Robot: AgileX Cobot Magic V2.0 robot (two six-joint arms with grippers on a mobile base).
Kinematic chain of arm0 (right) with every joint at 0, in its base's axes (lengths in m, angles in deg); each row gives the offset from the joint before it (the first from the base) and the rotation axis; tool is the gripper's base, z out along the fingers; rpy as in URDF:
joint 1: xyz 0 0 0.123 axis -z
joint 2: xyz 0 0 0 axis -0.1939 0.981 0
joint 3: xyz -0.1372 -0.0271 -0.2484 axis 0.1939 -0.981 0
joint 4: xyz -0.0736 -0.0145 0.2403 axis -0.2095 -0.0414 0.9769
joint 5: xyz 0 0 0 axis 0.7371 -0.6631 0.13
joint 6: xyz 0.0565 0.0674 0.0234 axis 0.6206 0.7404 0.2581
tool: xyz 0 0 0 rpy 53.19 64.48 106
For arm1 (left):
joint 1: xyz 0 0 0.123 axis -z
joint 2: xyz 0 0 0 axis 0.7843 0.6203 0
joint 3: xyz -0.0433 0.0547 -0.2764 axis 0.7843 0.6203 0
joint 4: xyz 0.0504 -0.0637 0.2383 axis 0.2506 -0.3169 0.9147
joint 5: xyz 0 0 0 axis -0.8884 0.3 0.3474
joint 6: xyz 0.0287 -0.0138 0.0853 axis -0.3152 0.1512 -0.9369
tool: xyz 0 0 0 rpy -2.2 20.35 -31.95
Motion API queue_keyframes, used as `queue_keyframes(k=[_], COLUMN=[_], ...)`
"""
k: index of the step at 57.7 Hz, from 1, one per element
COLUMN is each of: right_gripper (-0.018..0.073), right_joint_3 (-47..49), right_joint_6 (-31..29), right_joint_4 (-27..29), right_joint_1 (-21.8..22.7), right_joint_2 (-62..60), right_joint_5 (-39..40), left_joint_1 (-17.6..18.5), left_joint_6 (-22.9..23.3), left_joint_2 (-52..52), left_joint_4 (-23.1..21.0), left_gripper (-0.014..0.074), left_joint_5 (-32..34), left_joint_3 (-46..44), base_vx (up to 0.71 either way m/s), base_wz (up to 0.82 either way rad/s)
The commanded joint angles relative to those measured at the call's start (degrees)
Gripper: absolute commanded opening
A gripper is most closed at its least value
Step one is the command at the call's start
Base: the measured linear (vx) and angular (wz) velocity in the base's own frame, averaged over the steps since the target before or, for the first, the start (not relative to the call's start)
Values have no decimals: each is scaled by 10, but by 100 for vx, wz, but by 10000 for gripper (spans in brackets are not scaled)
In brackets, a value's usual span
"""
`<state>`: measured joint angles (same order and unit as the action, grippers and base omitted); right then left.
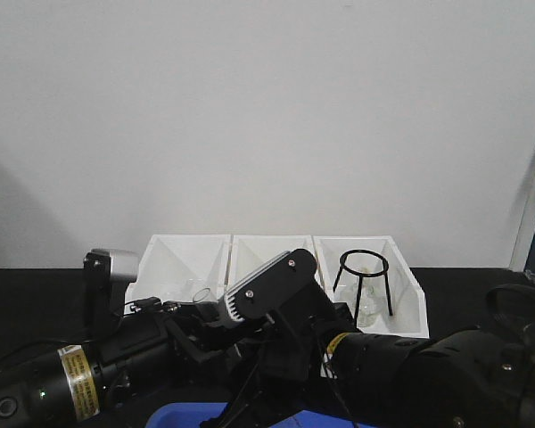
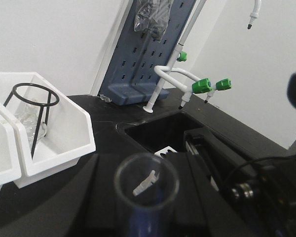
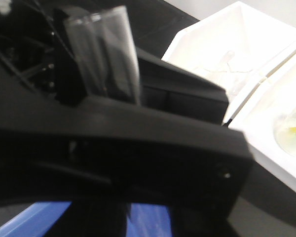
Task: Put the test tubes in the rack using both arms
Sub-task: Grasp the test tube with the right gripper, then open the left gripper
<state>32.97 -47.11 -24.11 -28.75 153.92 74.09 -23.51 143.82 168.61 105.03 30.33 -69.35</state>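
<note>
**Left gripper** (image 1: 196, 314): the arm bodies hide the jaws. A test tube (image 2: 146, 190) rises from the bottom centre of the left wrist view with its open mouth toward the camera, so this gripper is probably closed on the tube's lower part.

**Right gripper** (image 1: 254, 374): it sits just beside the left gripper, with the two arms crossed. Whether its jaws stand wide or narrow cannot be told.

**Position:** the tube is to the left of the black wire tripod (image 1: 364, 283), well apart from it and nearer the robot. The tripod stands in the rightmost of the three white bins (image 1: 259, 254), over some clear glassware (image 1: 367, 310). A blue object (image 1: 205, 415) shows below the grippers, nearer the robot than the tripod. The rack is not in view in any camera.

**Step in hand (judged):** a tube hand-over between the arms on the way to the rack.

**Procedure:**
1. Hold the tube near upright and steady.
2. Set the receiving jaws on bare glass clear of the flared rim, beside the holding jaws and not overlapping them.
3. Close gently, because glass is smooth and brittle.
4. Release the first grip only once the second is firm.
5. Withdraw away from the tripod's bin.
</note>
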Motion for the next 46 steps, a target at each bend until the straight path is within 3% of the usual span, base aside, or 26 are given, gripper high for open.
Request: queue_keyframes(k=[1,11,17,36,46], right_gripper=[-11,-11,-8,-9,-9], right_joint_3=[19,19,19,19,19], right_joint_6=[14,17,17,17,29], right_joint_4=[7,7,7,5,6], right_joint_1=[7,7,7,8,44], right_joint_2=[-19,-19,-19,-19,-20], right_joint_5=[56,56,57,57,56], left_joint_1=[4,4,4,3,2], left_joint_6=[3,3,3,-10,-20], left_joint_2=[-19,-19,-19,-19,-20], left_joint_4=[-19,-19,-19,-22,-69], left_gripper=[241,431,493,505,505], left_joint_5=[58,89,90,87,80], left_joint_3=[-18,-18,-18,-18,-18], base_vx=[0,0,0,0,0], base_wz=[0,0,0,0,0])
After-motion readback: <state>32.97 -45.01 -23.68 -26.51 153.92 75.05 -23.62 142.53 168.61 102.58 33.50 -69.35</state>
